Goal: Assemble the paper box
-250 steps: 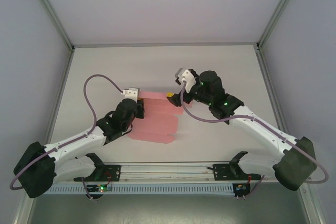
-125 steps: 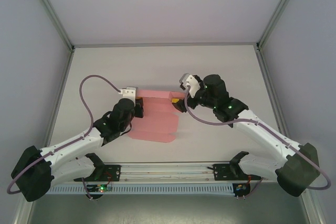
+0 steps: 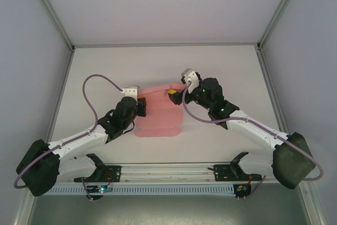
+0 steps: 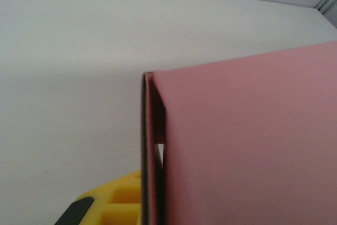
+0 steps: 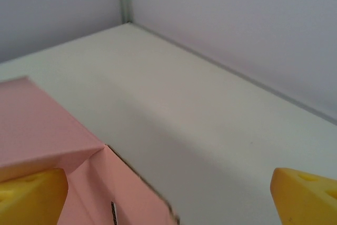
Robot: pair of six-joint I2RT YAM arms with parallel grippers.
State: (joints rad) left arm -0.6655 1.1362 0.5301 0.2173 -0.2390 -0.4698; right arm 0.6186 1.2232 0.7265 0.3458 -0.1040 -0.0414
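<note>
pink card, the paper box point(image 3: 158, 117), lies mid-table between the two arms, only part-made. most of it is flat on the white table point(image 3: 226, 72), and the far strip is folded up into a low wall. in the left wrist view that raised fold point(image 4: 247, 140) shows as a doubled edge with a small gap in it.

left gripper point(image 3: 141, 106) sits at the card's left side. one yellow pad point(image 4: 116, 204) is right against the folded edge and the other finger is hidden behind the card, and this claw is clamped on the card, not merely resting there. right gripper point(image 3: 174, 94) is at the far right corner with its fingers wide apart. one yellow finger point(image 5: 31, 193) lies against the pink corner point(image 5: 42, 130) and the other is well clear over bare table.

what could go wrong, i'd judge: the thin wall springs back flat if either side lets go before a tab is tucked in. a push from the right finger could also crease the corner or skid the loose sheet sideways, since nothing visibly pins its near half.

its long axis seems to run from the far side toward the arm bases, slightly skewed. the round-cornered flap points at the bases, and the fold lines cross it left to right.
</note>
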